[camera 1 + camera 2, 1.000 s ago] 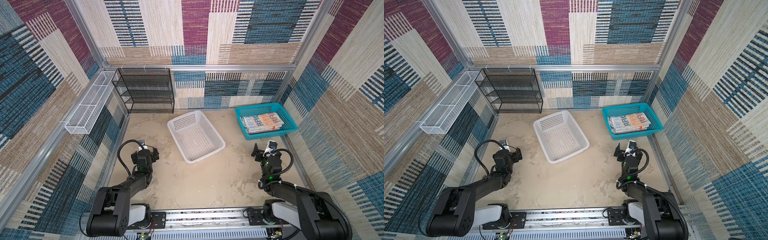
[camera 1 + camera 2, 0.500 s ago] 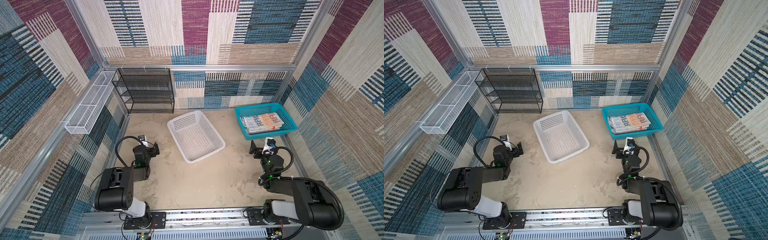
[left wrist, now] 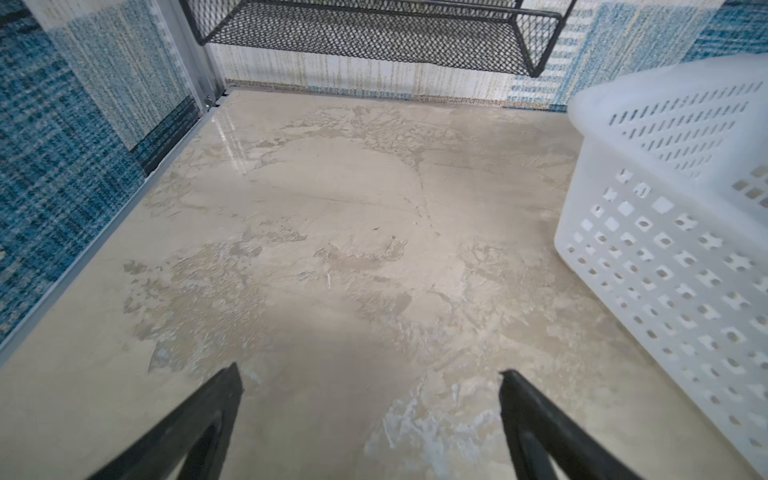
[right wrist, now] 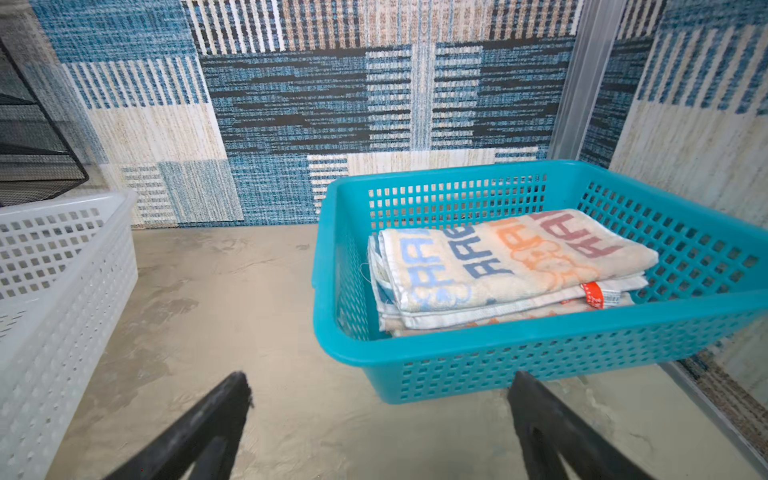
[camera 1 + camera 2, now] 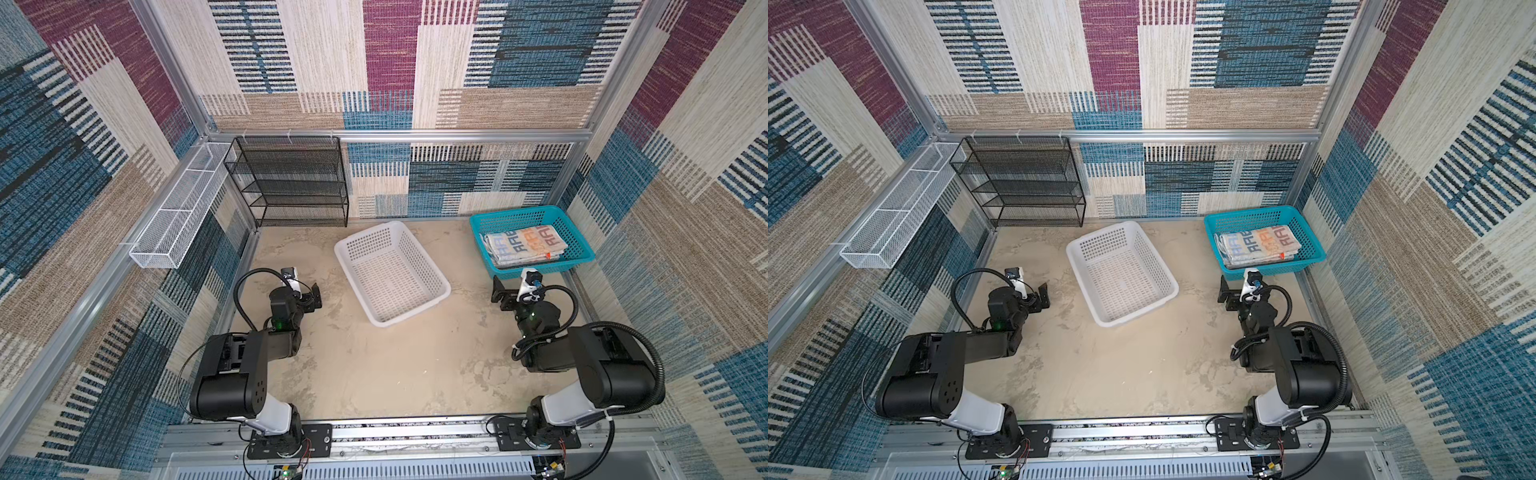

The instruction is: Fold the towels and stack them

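Teal basket with folded towels

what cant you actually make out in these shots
- Lower towels in the teal basket: the right wrist view shows only edges. The lettered top towel and the basket's near wall hide their prints and number.
- The stack in both top views: too small to tell layers.
- White basket: cut off by the left wrist view's edge.

Cream with blue, orange and pink block letters on the towels — lattice-holed teal basket, hole-dotted white basket, black mesh rack, mottled beige tabletop.
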